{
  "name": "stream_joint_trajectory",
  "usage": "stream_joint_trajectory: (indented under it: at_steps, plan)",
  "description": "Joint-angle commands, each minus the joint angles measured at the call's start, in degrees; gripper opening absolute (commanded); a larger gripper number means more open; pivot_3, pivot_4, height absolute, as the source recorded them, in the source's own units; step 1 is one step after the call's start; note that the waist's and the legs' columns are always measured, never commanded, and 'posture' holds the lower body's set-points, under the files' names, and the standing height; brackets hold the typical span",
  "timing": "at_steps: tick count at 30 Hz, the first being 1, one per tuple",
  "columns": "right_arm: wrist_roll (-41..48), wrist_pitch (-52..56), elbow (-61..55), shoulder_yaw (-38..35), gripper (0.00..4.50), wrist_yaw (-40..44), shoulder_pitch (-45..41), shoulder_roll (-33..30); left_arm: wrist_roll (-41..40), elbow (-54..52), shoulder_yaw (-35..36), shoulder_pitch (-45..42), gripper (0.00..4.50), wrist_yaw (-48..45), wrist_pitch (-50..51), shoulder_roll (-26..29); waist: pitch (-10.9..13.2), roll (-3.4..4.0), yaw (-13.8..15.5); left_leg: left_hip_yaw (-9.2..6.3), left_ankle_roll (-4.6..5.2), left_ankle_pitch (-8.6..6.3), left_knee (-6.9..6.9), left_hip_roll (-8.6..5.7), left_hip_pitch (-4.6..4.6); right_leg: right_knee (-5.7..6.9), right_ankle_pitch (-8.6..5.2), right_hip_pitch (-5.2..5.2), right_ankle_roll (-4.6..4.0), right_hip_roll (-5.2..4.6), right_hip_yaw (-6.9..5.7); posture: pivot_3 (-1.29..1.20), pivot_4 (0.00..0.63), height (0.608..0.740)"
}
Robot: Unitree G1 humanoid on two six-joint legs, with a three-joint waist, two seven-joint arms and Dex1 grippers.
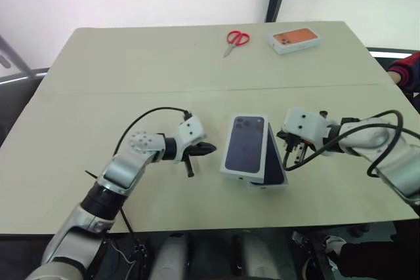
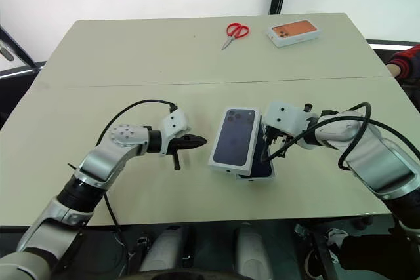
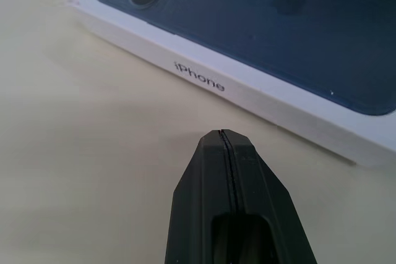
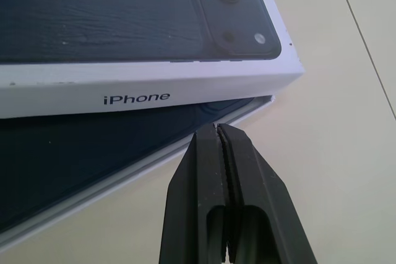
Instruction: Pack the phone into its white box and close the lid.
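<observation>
White cardboard is where we see the risk: the lid [image 1: 245, 145], printed side up with its dark blue phone picture, sits skewed over the white box [image 1: 274, 176] instead of square on it. It covers the box's left part and leaves the right part uncovered. In the right wrist view the lid's long edge rides above the box's rim, with the box corner poking out past it.

If we push down now, we judge the lid's wall could land on the rim and crush or jam it. A sideways nudge from one gripper alone might slide both pieces across the table [image 1: 131, 63] rather than line them up.

Our left gripper [image 1: 205, 148] is fully closed and empty, its tip near the lid's left edge but apart from it. Our right gripper [image 1: 293, 151] is likewise pressed shut on nothing, just beside the box's exposed right side. Closed tips give us only a narrow pushing point, which could slip off the thin cardboard.

As to contents, the phone [image 4: 80, 153] lies inside the white box, its dark surface showing in the uncovered part. Far across the table lie red scissors [image 1: 235, 39] and a separate box with an orange picture [image 1: 294, 39], whose contents we cannot tell.
</observation>
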Motion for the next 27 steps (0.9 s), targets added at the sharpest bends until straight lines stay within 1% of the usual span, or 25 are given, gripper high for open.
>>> stream_joint_trajectory:
  at_steps: [1, 5, 9, 20, 27]
  plan:
    - [-1.68, 0.83, -3.10, -1.14, 0.05, 0.67, -0.02, 0.98, 1.50, -0.15, -2.09, -1.38, 0.00, -0.53, -1.45, -1.33, 0.00, 0.00, -0.05, 0.00, 0.00, 0.00, 0.00, 0.00, 0.00, 0.00, 0.00, -0.01, 0.00, 0.00, 0.00, 0.00, 0.150, 0.740]
    - [-2.73, 1.20, -4.52, -1.47, 0.05, 1.59, 0.80, 1.73, -0.46, -0.54, -0.99, -1.86, 0.00, 0.34, 0.14, -4.86, 0.00, 0.00, -0.01, -0.01, 0.00, 0.00, 0.00, 0.01, 0.00, 0.01, 0.00, 0.00, 0.00, 0.01, 0.00, 0.00, 0.150, 0.740]
    - [-3.28, 1.69, -5.57, -2.04, 0.05, 2.97, 1.71, 1.97, -0.06, -1.97, -1.63, -1.09, 0.00, -0.23, 0.29, -5.14, 0.00, 0.01, -0.02, -0.01, 0.00, 0.00, 0.01, 0.00, 0.00, 0.01, 0.00, 0.00, 0.00, 0.00, 0.00, 0.00, 0.150, 0.740]
    - [-5.03, 0.71, -6.48, -4.03, 0.05, 6.40, 4.86, 1.00, -2.49, -6.18, -1.33, -0.08, 0.00, -0.88, 2.68, -6.85, 0.00, 0.00, 0.08, -0.01, -0.01, 0.00, 0.02, 0.00, 0.01, 0.01, 0.00, 0.02, 0.00, 0.00, 0.00, 0.00, 0.150, 0.740]
    - [-6.54, -0.61, -5.66, -5.96, 0.05, 7.72, 6.68, 0.29, -1.92, -6.39, -2.43, -0.53, 0.00, -1.96, 2.74, -7.41, 0.00, 0.01, 0.02, -0.01, -0.01, 0.00, 0.02, -0.01, 0.01, 0.01, 0.00, 0.03, 0.00, 0.00, -0.01, 0.00, 0.150, 0.740]
